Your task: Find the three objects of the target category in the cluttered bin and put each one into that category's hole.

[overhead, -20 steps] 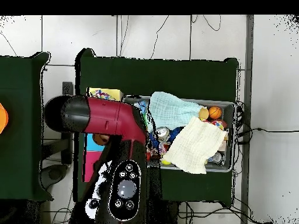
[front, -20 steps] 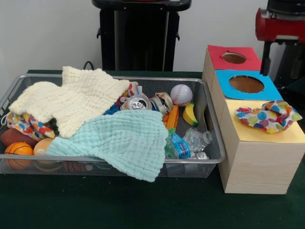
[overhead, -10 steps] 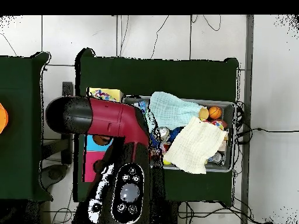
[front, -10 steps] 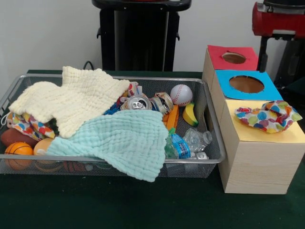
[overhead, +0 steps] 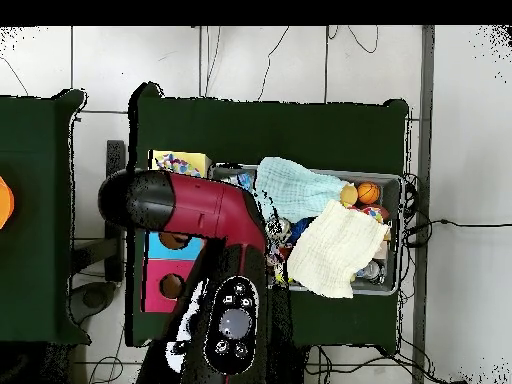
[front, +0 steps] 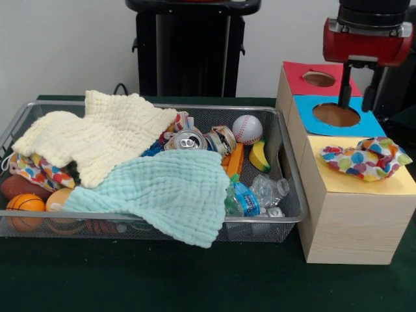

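Spread apart and empty, the jaws of the gripper (front: pixel 359 97) hung above the blue-topped hole (front: pixel 336 114) of the wooden box (front: pixel 351 214), one finger (front: pixel 345 92) over the hole's far edge. On the yellow top, just beside that hole, lay a spotted cloth (front: pixel 365 157). Left of the box stood the wire bin (front: pixel 286 188) on the green worktop (front: pixel 195 286). It held a cream cloth (front: pixel 97 133), a mint cloth (front: pixel 169 192) drooping over the front rim, a can (front: pixel 189 140), a baseball (front: pixel 247 128), a crushed bottle (front: pixel 257 195) and a small basketball (front: pixel 26 209).

From overhead, the red arm (overhead: pixel 195 205) covered part of the box and the bin's nearer end; the jaws were hidden beneath it. Both cloths, cream (overhead: pixel 335 250) and mint (overhead: pixel 295 188), showed in the bin.
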{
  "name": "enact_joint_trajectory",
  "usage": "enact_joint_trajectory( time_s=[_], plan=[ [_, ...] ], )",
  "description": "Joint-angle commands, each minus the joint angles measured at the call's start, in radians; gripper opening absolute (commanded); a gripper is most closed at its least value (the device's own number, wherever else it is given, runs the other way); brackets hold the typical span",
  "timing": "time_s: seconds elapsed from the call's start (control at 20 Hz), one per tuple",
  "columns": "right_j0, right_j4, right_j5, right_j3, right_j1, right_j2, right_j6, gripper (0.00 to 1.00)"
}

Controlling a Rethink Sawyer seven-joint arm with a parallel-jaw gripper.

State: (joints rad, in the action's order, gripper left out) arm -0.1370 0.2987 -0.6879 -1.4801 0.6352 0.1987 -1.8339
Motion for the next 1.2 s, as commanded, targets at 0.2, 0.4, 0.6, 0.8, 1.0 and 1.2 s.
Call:
enact_joint_trajectory(
  time_s=[0.2, 0.4, 0.6, 0.8, 1.0, 1.2],
  plan=[
    [0.036, -0.034, 0.019, -0.093, -0.044, -0.069, -0.106, 0.0],
    [0.036, -0.036, 0.018, -0.092, -0.044, -0.071, -0.104, 0.0],
    [0.031, -0.027, 0.032, -0.091, -0.045, -0.067, -0.128, 0.0],
    [-0.003, -0.018, -0.003, -0.067, -0.042, -0.051, -0.175, 0.0],
    [-0.013, -0.015, -0.007, -0.049, -0.051, -0.049, -0.186, 0.0],
    [-0.013, -0.011, 0.014, -0.04, -0.074, -0.053, -0.188, 0.0]
  ],
)
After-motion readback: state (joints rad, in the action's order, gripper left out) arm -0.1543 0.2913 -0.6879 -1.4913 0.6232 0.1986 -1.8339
